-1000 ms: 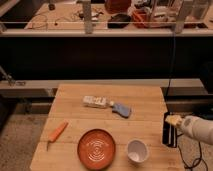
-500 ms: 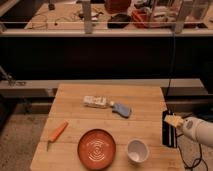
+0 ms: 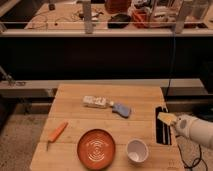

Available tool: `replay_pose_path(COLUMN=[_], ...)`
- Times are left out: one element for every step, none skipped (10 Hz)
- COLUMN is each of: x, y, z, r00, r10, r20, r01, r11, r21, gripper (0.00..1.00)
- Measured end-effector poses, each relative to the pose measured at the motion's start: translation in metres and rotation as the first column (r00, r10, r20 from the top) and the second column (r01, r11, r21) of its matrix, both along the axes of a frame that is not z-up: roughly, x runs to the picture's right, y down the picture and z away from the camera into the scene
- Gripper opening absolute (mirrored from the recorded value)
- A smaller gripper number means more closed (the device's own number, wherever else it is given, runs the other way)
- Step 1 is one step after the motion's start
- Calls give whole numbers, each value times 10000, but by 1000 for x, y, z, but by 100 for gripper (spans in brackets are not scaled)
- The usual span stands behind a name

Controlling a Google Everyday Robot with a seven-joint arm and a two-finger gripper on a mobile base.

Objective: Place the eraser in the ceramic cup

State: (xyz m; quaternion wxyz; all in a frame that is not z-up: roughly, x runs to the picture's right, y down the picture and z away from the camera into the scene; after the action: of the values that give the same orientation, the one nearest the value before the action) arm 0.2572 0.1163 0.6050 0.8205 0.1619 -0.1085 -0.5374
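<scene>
The eraser (image 3: 161, 131) is a long black block held up in my gripper above the right edge of the wooden table (image 3: 75, 100). The ceramic cup (image 3: 136, 150) is small, white and upright near the table's front, left of the eraser and right of the orange plate. My gripper (image 3: 167, 119) reaches in from the right on a white arm (image 3: 196, 131). Its yellowish tip is at the upper part of the eraser. It is holding the eraser.
A round orange plate with white rings (image 3: 96, 148) sits at the front middle. An orange carrot-like piece (image 3: 57, 134) lies at the front left. A blue-and-white object (image 3: 107, 105) lies mid-table. A cluttered bench (image 3: 110, 20) runs behind a rail at the back.
My gripper has moved slightly left, carrying the eraser over the table's right edge. The objects on the table have not moved.
</scene>
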Motion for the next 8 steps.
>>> replay_pose_path(x=[-8, -14, -19, -24, -31, -35, -37, -46], y=[-1, -1, -2, -1, -1, 0, 1, 4], z=[-4, -6, -9, -11, -15, -17, -18, -22], r00=[9995, 9977, 9950, 9897, 9788, 9710, 9656, 9499], r10=[-270, -572, -845, -1233, -1783, -2083, -2244, -2646], r20=[167, 375, 525, 732, 1007, 1175, 1314, 1661], r01=[264, 544, 790, 1132, 1600, 1844, 1962, 2245], r11=[9990, 9960, 9920, 9851, 9727, 9649, 9602, 9478], r21=[352, 713, 980, 1293, 1680, 1868, 1987, 2264], gripper=[0, 0, 0, 0, 0, 0, 0, 0])
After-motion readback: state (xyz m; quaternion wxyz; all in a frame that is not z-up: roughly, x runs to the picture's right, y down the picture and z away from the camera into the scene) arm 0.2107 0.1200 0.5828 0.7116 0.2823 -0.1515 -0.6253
